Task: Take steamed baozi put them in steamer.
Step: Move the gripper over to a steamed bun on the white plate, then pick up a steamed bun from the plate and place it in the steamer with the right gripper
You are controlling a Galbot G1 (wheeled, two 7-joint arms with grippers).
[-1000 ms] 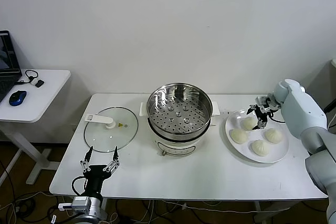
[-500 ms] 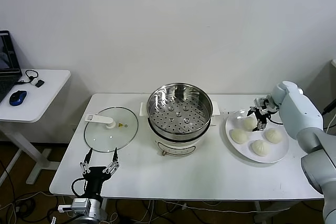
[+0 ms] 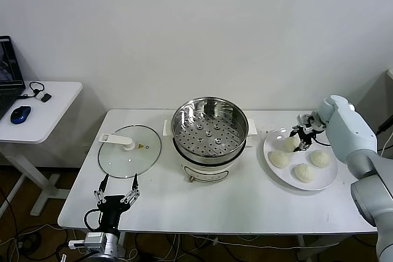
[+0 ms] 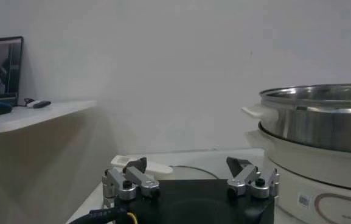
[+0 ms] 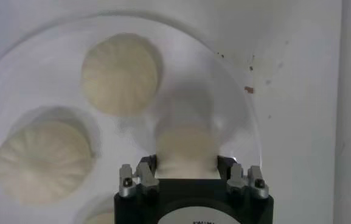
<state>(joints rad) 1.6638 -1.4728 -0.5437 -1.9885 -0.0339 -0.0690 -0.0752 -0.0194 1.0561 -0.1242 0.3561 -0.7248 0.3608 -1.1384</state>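
Since a second ago the right gripper (image 3: pixel 301 137) has sunk a little lower over the plate (image 3: pixel 328 177), while everything else on the table (image 3: pixel 258 204) lies as it did. The white table stands against a plain white wall, with a smaller side table (image 3: pixel 52 111) to the left carrying a blue mouse (image 3: pixel 20 114) and a laptop (image 3: pixel 9 75).

The steamer (image 3: pixel 210 137) sits mid-table, its perforated tray bare, and the glass lid (image 3: pixel 129 150) lies flat beside it. The plate holds four steamed baozi (image 3: pixel 280 159). One bun (image 5: pixel 186 148) sits between the right fingers (image 5: pixel 149 167), which stand narrowed at either side of it; whether they press it I cannot tell for sure. Another bun (image 5: pixel 120 73) lies just beyond the fingertips, and a third (image 5: pixel 42 160) off to one side.

The left gripper (image 3: pixel 115 195) waits at the table's near edge, its fingers (image 4: pixel 137 168) spread wide, holding nothing.
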